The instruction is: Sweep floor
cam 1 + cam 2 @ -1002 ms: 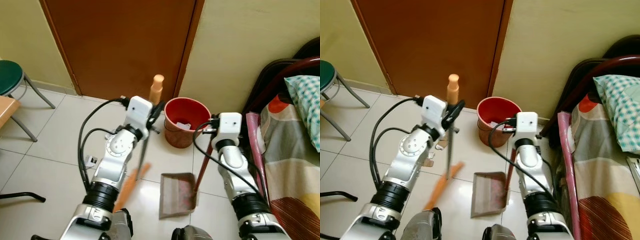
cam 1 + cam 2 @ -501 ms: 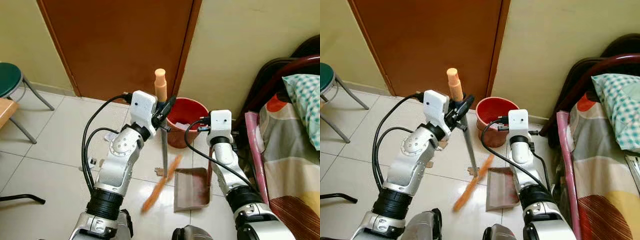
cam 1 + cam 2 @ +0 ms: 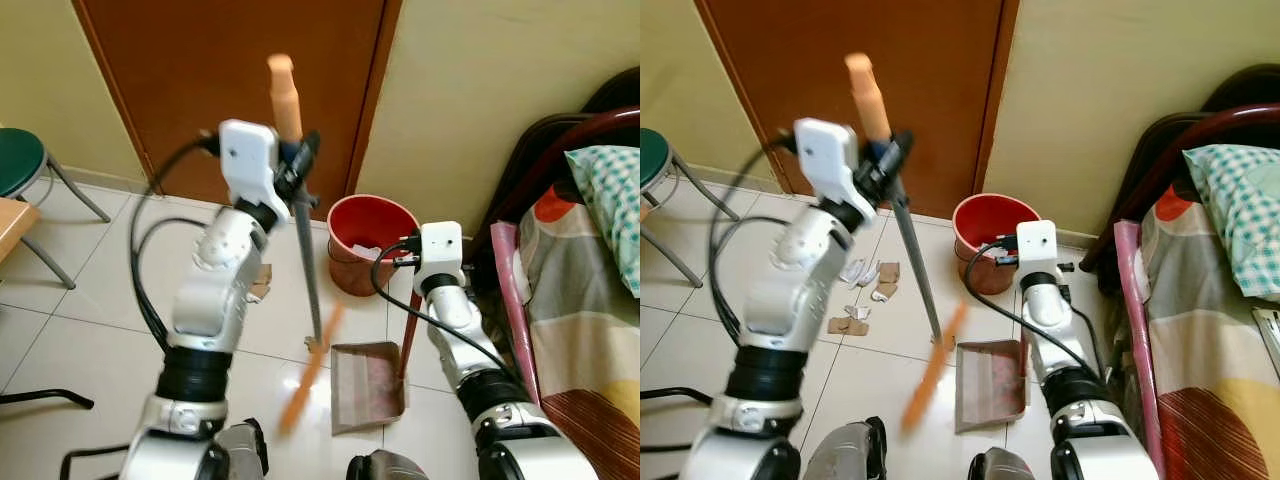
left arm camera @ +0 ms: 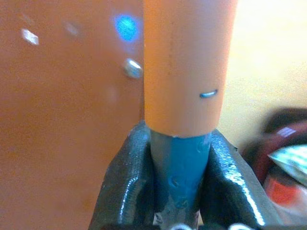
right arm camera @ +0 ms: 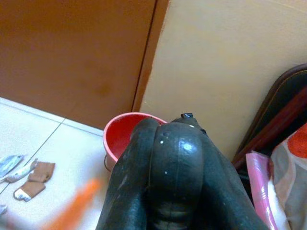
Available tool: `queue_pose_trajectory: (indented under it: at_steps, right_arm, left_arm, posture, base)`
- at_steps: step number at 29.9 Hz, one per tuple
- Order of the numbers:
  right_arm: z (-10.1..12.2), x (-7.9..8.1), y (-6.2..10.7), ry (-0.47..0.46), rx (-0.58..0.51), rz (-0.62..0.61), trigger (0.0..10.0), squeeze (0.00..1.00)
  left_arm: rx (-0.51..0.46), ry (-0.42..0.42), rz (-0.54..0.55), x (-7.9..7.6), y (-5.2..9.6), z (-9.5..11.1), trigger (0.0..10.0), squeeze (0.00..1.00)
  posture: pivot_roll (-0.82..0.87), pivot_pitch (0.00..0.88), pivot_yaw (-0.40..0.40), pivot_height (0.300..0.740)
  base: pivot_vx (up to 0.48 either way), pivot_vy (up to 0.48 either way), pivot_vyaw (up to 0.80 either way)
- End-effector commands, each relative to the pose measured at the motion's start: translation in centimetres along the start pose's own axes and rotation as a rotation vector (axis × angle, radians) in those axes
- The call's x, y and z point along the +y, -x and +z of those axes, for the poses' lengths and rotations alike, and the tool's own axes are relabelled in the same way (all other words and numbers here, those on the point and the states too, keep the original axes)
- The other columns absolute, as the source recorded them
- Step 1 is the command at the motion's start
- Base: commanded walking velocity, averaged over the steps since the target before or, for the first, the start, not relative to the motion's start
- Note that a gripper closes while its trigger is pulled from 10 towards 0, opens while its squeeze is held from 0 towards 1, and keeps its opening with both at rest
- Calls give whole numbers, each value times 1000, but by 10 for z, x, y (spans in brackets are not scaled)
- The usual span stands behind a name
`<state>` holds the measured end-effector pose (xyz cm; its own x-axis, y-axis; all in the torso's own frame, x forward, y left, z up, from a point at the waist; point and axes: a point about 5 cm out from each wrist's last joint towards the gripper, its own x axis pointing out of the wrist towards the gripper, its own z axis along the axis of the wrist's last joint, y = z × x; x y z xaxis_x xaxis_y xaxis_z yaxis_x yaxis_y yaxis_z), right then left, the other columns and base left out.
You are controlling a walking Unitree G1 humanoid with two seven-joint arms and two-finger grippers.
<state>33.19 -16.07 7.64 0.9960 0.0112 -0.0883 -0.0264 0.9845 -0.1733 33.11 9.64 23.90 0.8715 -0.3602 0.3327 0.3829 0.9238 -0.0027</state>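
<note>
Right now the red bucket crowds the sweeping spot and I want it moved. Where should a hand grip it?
Grip the red bucket by its near rim, coming down from above: it stands upright with an open mouth, and the wall closes off its far side.

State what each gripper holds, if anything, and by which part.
The left gripper clamps the broom high on its shaft, just below the orange end grip. The right gripper holds the dustpan by its upright handle's top.
</note>
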Motion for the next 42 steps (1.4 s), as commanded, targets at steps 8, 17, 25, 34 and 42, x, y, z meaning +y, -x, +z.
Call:
queue_pose_trajectory:
  at_steps: [8, 17, 25, 34, 42]
  right_arm:
    - [-6, -32, 14, -11, -9, -63, 10000, 0]
    - [1, -48, 20, -136, -56, -279, 10000, 0]
    - [-3, -46, 23, -179, -31, -353, 10000, 0]
    - [-3, -42, 20, -61, -9, -415, 10000, 0]
    - [-1, -36, 18, -60, -25, -415, 10000, 0]
  left_arm:
    - [-27, -118, 121, 39, 11, 4, 10000, 0]
    - [97, -152, 31, 19, 19, -41, 10000, 0]
    - [108, -144, -54, -6, 15, -55, 10000, 0]
    - [163, -140, -133, -24, 16, -81, 10000, 0]
    - [264, -43, -279, -55, 26, -113, 10000, 0]
  posture:
    - [28, 87, -31, 740]
    - [19, 82, -26, 740]
    - [6, 83, -20, 740]
    - [4, 86, -26, 740]
    - [-1, 86, -25, 740]
  base:
    - [0, 0, 0]
    - [0, 0, 0]
    - [0, 0, 0]
    - [0, 0, 0]
    - [0, 0, 0]
